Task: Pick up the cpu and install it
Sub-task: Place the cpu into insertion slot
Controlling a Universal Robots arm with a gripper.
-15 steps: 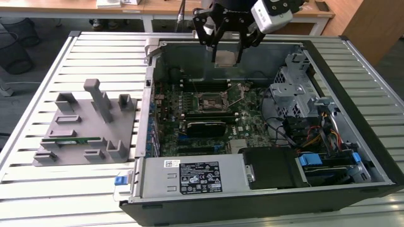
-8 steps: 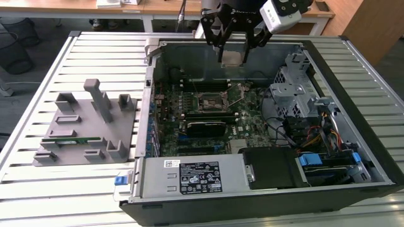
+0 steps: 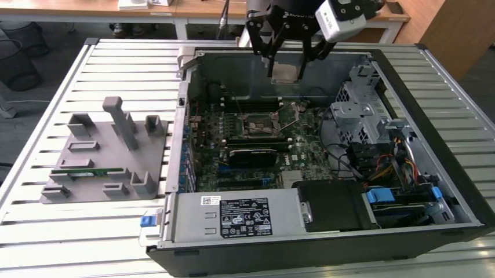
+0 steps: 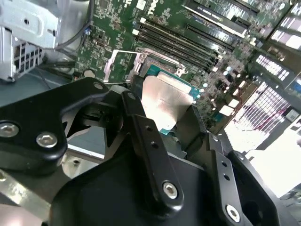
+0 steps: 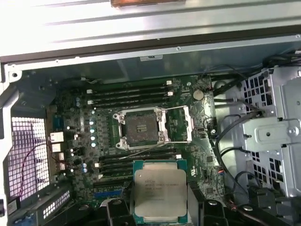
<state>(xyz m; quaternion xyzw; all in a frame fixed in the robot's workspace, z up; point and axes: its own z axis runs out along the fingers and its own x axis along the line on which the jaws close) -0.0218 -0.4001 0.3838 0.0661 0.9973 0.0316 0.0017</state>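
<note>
Up over the far half of the open computer case (image 3: 232,72), the gripper (image 3: 286,74) hangs with its two black fingers (image 4: 141,129) closed onto opposite edges of the cpu (image 3: 284,68), the gap between them just the width of the chip. The cpu is held clear of the board in open air, silvery top facing the first wrist view (image 5: 160,190) and its thin pale-green border showing past the metal along the free edges. In the second wrist view the chip (image 4: 164,101) sits tilted in the frame, with the motherboard (image 4: 117,52) well beyond it. The socket (image 5: 140,127) lies on the board with its dark bed exposed and its metal load frame (image 5: 178,123) swung open just beside it; in the first wrist view the cpu is off to one side of the socket, not over it. Rows of memory slots (image 5: 131,92) flank the socket on two sides. Toward the exterior view's right a grey drive cage (image 3: 356,107) and loose cables (image 5: 225,127) crowd the board's edge, while the case's far wall stands close behind the gripper. Outside the case, on the slatted table (image 3: 116,231) at the exterior view's left, a grey fixture tray (image 3: 101,145) carries a green memory stick (image 3: 87,172), well apart from the gripper.
</note>
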